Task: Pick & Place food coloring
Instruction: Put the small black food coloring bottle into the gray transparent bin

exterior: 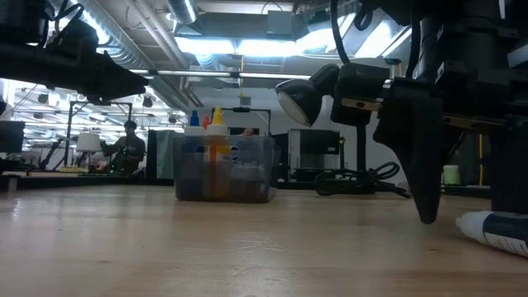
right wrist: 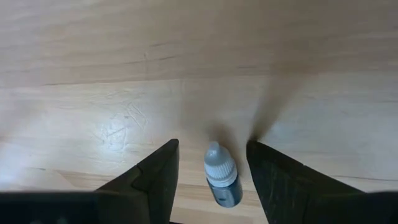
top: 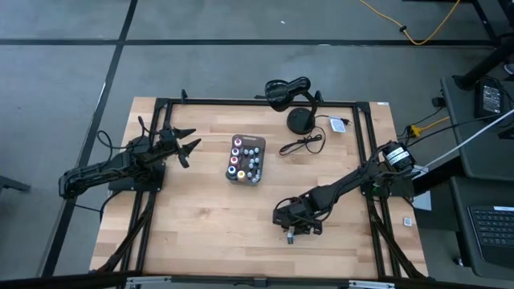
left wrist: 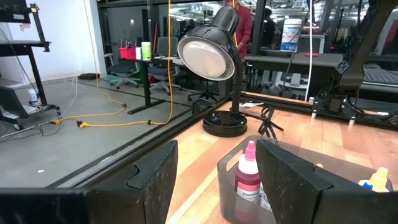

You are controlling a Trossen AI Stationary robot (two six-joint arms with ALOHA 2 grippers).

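Lamp (top: 291, 95) behind tray (top: 245, 160)

The tray (top: 245, 159) of bottles (top: 243, 156) sits mid-counter (top: 201, 225). The lamp (top: 299, 119) stands by the far edge. One bottle (right wrist: 222, 175) lies near the front edge, between the right claw's (right wrist: 211, 171) fingers.

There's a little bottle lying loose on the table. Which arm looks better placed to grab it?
The right arm, probably. Its gripper hangs directly over the white-capped bottle lying on the wood, jaws open either side. The left gripper waits across the table, beside the tray.
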